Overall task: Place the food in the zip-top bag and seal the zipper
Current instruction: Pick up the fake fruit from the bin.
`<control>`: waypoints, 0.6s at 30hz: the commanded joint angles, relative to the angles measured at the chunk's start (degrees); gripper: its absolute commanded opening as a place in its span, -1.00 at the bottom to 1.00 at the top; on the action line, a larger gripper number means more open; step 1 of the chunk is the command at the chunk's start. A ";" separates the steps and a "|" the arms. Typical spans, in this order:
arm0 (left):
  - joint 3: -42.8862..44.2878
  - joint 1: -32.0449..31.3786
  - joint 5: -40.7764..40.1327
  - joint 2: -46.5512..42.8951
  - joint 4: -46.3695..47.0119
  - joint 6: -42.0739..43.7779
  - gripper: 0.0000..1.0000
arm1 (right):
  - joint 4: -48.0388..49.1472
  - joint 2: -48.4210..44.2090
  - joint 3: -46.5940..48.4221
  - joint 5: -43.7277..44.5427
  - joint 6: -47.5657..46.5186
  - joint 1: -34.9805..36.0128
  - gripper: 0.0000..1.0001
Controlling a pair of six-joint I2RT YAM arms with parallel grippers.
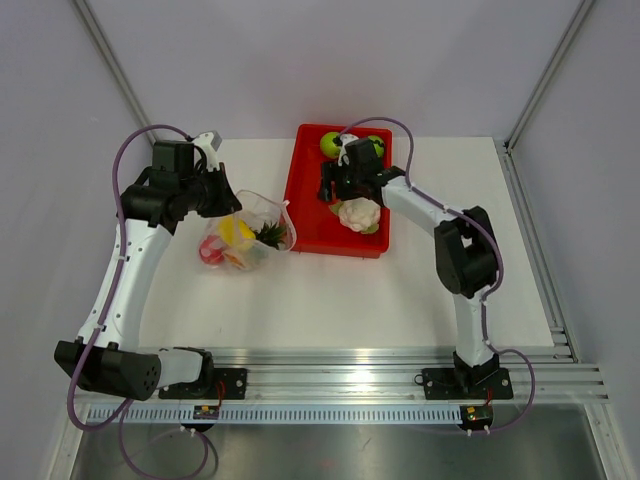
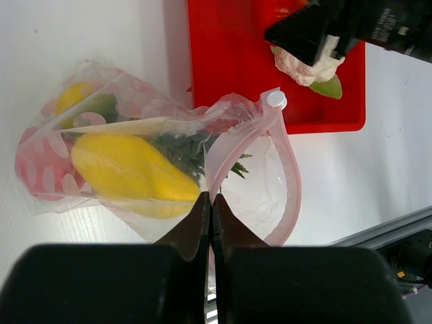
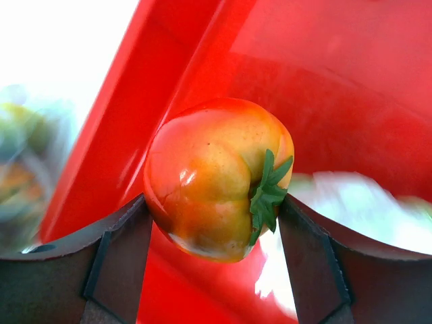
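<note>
My left fingers (image 2: 202, 216) are pressed together on the near lip of the zip-top bag (image 2: 121, 135), pinching the film right at the mouth so the opening stands as a loop facing the red tray (image 2: 229, 54). The bag lies on the table (image 1: 330, 290) just left of that tray, with a yellow fruit (image 2: 131, 169), the pineapple leaves (image 2: 179, 145) and something red already inside. I judge the film to be thin, limp and slippery. It should fold wherever it is unsupported, so the stiffer pink zipper (image 2: 295, 177) is the sensible place to hold it, and a light tug could collapse the mouth. My right fingers (image 3: 128, 236) are clamped on a red-orange fruit (image 3: 209, 175) with a green calyx, one finger on each flank, and the tray shows red behind it. The fruit looks like glossy, hard, hollow plastic, so I expect it to be light but liable to squirt out if gripped off-centre. The present grip spans its widest part, which looks right. From the top camera the left arm reaches forward with its wrist bent toward the bag. The right arm is folded at the elbow and stretched left over the tray's far half, beside the cauliflower (image 1: 357, 213) and the green fruits (image 1: 331, 144) waiting there.
</note>
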 commanded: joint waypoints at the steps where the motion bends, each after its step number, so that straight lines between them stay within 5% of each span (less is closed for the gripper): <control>1: -0.17 -0.13 2.22 -1.38 3.66 0.06 -1.00 | 2.94 -12.90 -4.52 2.27 -0.73 -0.27 0.27; 10: -1.67 -0.13 3.28 -1.03 4.80 -0.20 -1.00 | 1.01 -30.50 -15.17 -0.01 -2.67 5.78 0.29; 18: -1.23 -0.13 3.01 -1.38 4.45 -0.11 -1.00 | 4.34 -33.95 -16.76 -1.42 2.87 14.92 0.30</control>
